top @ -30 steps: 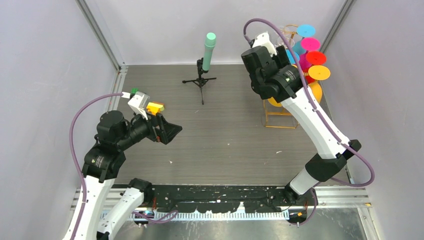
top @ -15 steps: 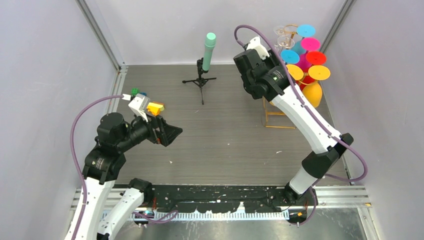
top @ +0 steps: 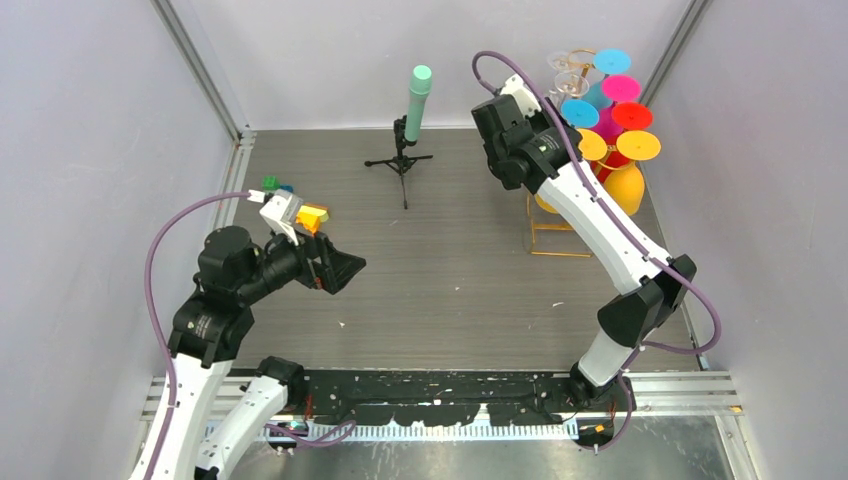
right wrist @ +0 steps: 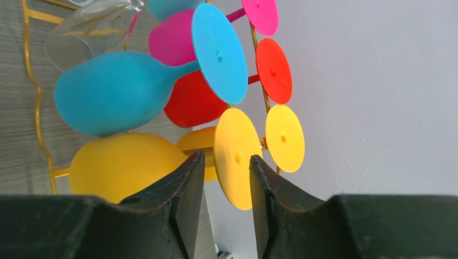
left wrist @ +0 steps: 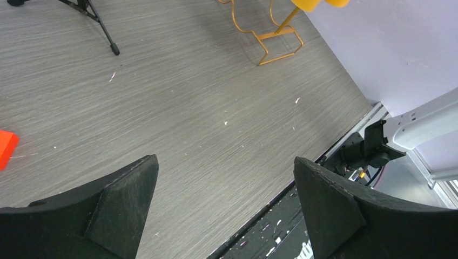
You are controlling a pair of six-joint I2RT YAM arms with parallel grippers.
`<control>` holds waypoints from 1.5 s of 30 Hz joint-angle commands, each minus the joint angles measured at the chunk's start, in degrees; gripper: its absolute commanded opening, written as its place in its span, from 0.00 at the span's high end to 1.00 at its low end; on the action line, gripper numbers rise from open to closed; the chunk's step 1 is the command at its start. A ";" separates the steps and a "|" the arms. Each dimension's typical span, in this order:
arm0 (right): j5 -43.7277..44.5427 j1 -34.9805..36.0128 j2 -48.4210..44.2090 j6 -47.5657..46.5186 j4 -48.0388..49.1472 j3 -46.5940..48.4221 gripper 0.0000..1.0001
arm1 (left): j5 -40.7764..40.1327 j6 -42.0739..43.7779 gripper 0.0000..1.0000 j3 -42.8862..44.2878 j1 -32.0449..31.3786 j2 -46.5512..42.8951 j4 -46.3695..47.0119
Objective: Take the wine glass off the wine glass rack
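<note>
Top external: right arm (top: 600, 225) outstretched toward rack (top: 558, 254)

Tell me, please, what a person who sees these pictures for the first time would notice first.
The eye goes first to the coloured wine glasses, blue, pink, red and yellow, hanging on the gold rack in the far right corner. The right gripper faces them, its fingers narrowly apart. At the far middle a mint-green cylinder stands on a black tripod.
</note>
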 commanded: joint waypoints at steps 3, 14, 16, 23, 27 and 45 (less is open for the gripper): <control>2.15 -1.08 -0.35 -2.33 3.41 -1.51 0.61 | -0.11 0.04 0.00 -0.52 0.21 0.08 3.15; 3.20 -0.64 -0.72 -3.22 3.31 -2.86 0.76 | -0.73 0.13 0.00 -0.98 0.21 0.20 3.23; 3.09 -0.44 -0.99 -3.36 3.27 -2.86 0.78 | -0.87 0.04 0.00 -0.76 0.21 0.30 3.27; 2.47 0.94 -2.17 -3.59 2.40 -4.08 0.83 | -2.09 0.79 0.00 -0.90 0.21 0.54 3.05; 2.32 1.35 -3.04 -3.87 2.18 -4.81 0.84 | -2.81 1.01 0.00 -0.79 0.21 1.00 2.39; 5.02 2.19 -5.61 -8.80 4.86 -3.55 1.00 | -3.20 0.48 0.00 -1.00 0.21 0.65 2.18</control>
